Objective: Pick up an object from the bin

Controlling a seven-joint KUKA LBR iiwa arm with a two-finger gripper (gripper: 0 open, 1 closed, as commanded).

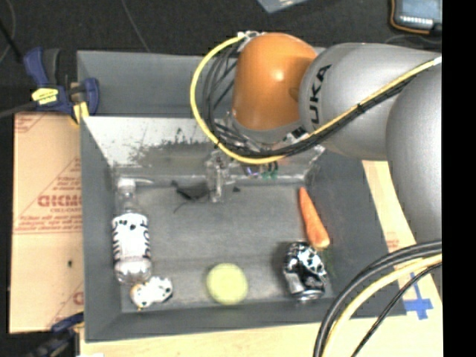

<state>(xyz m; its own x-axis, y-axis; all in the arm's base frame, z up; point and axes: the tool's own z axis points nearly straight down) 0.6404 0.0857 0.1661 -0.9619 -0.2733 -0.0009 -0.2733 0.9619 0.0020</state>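
Gripper [219,178] hangs by the back wall of the bin [245,236], just right of a small black thing [190,193] on the floor; we cannot tell how far it is open or whether it grips anything. We see a spotted bottle [131,245], a yellow-green ball [226,283], a crushed can [305,271] and an orange carrot [314,219].

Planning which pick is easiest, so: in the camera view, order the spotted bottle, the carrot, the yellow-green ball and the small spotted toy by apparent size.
1. spotted bottle, clearly largest.
2. carrot, long but thin.
3 and 4. yellow-green ball and small spotted toy look about alike; the ball is perhaps slightly bigger.
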